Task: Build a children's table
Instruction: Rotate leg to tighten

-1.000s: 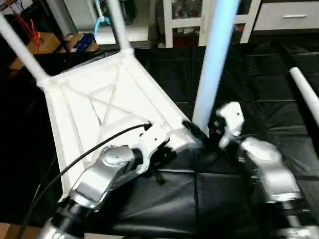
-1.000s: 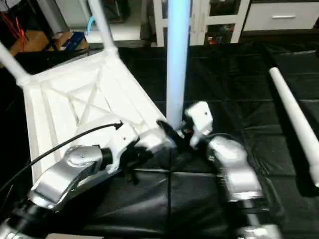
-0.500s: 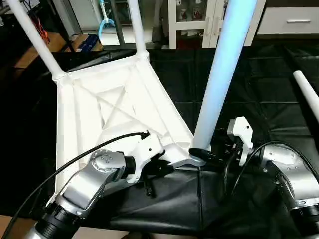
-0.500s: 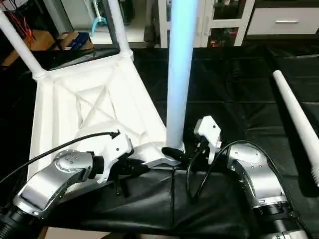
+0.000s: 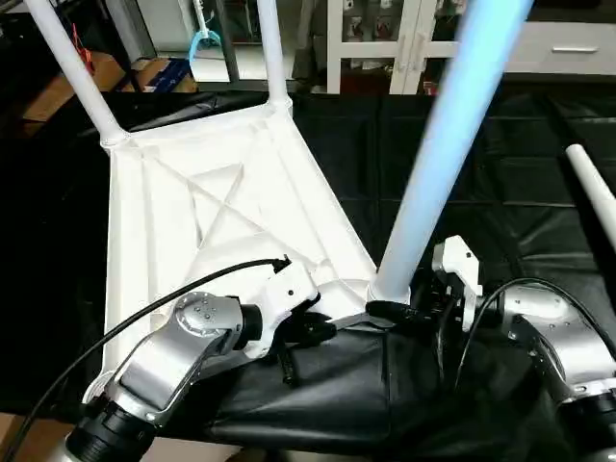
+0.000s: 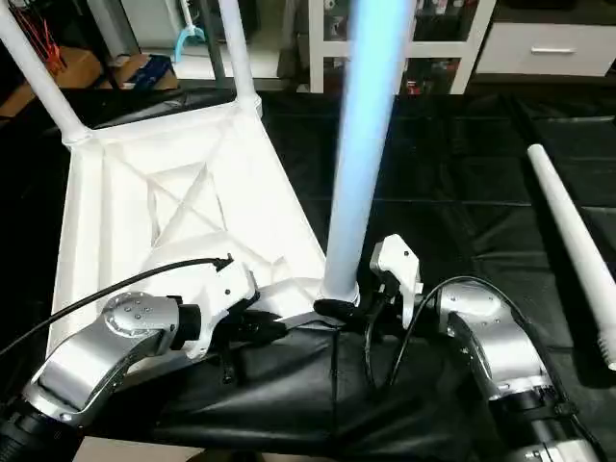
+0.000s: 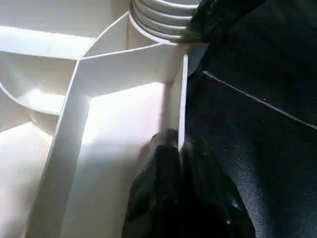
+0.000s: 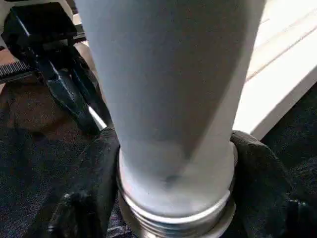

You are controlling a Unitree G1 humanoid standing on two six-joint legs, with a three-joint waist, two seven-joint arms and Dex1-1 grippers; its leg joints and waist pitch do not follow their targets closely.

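Observation:
The white tabletop (image 5: pixel 212 192) lies upside down on the black mat, its X ribs facing up. Two legs (image 5: pixel 67 67) (image 5: pixel 271 48) stand in its far corners. A third leg (image 5: pixel 433 183) stands in the near right corner socket, its top leaning to the right. My right gripper (image 8: pixel 176 198) wraps that leg's ribbed base, with a black finger (image 8: pixel 94 188) pressed on each side. My left gripper (image 7: pixel 181 148) is shut on the tabletop's thin near rim (image 7: pixel 181 99), just beside that socket. A loose leg (image 6: pixel 573 241) lies on the mat at the right.
Black mat (image 5: pixel 500 144) covers the work table around the tabletop. White cabinets (image 5: pixel 385 38) stand at the back and cardboard boxes (image 5: pixel 58 91) at the back left. A black cable (image 5: pixel 144 313) loops over my left forearm.
The near leg's top has tipped further to the right. My right gripper's fingers have drawn in around its base. The left gripper has kept its hold on the rim.

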